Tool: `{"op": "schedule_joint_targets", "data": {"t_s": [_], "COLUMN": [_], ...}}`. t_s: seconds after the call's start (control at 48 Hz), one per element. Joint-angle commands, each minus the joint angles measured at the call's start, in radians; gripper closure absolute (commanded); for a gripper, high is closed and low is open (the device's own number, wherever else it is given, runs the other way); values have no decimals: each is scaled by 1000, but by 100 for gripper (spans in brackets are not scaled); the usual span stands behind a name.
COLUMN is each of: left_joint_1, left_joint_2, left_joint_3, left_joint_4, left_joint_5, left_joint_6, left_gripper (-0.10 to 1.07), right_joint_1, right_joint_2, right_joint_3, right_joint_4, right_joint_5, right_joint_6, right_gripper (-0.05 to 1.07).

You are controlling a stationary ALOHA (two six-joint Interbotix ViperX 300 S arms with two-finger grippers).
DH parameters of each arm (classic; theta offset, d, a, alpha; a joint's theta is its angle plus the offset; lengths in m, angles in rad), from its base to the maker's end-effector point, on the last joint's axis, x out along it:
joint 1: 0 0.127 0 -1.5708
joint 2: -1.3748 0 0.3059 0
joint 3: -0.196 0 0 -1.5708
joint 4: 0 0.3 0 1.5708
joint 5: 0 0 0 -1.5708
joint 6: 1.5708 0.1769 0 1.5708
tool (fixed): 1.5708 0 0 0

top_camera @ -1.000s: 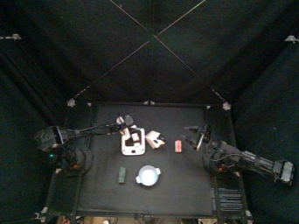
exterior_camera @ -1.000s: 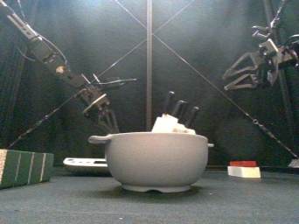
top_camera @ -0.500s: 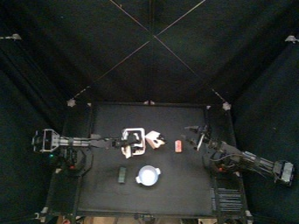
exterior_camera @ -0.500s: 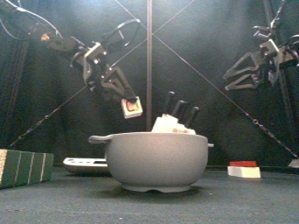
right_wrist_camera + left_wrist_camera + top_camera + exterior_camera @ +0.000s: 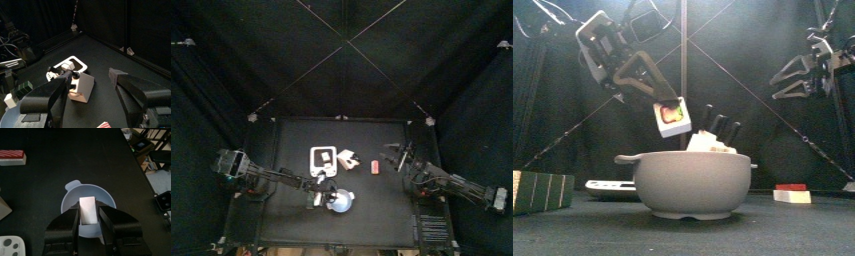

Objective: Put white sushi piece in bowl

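My left gripper (image 5: 668, 108) is shut on the white sushi piece (image 5: 673, 117) and holds it in the air just above the pale blue-white bowl (image 5: 687, 185). In the left wrist view the piece (image 5: 87, 210) sits between the jaws, directly over the bowl's inside (image 5: 80, 193). From above, the left gripper (image 5: 323, 193) is at the bowl's (image 5: 345, 204) left rim. My right gripper (image 5: 796, 78) hangs high at the right. It is open and empty (image 5: 90, 97).
A flat white board (image 5: 325, 158) with a white piece on it lies behind the bowl, with a pale box (image 5: 83, 87) beside it. A red-and-white piece (image 5: 791, 194) lies at the right. A green block (image 5: 540, 191) sits at the front left.
My left arm has lifted the white piece off the board area and swung it forward and right, to above the bowl. The right arm has not moved.
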Motion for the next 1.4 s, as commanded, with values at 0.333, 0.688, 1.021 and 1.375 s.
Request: {"op": "schedule_joint_targets", "data": {"t_s": [0.333, 0.688, 1.021, 1.375], "left_joint_1": [-26, -29, -31, -29], "left_joint_2": [74, 81, 77, 80], "left_joint_3": [-55, -52, -60, -75], "left_joint_4": [-87, -130, -130, -130], "left_joint_5": [-14, -14, -11, -18], "left_joint_6": [-2, 0, 2, 2], "left_gripper": [35, 22, 22, 22], "right_joint_1": [-3, 74, 92, -15], "right_joint_2": [11, -26, -18, 49], "right_joint_3": [-18, -43, -74, -48], "right_joint_4": [3, 92, 103, 117], "right_joint_5": [-5, 130, 155, -3], "right_joint_6": [0, -2, -2, -3], "right_gripper": [10, 10, 10, 10]}}
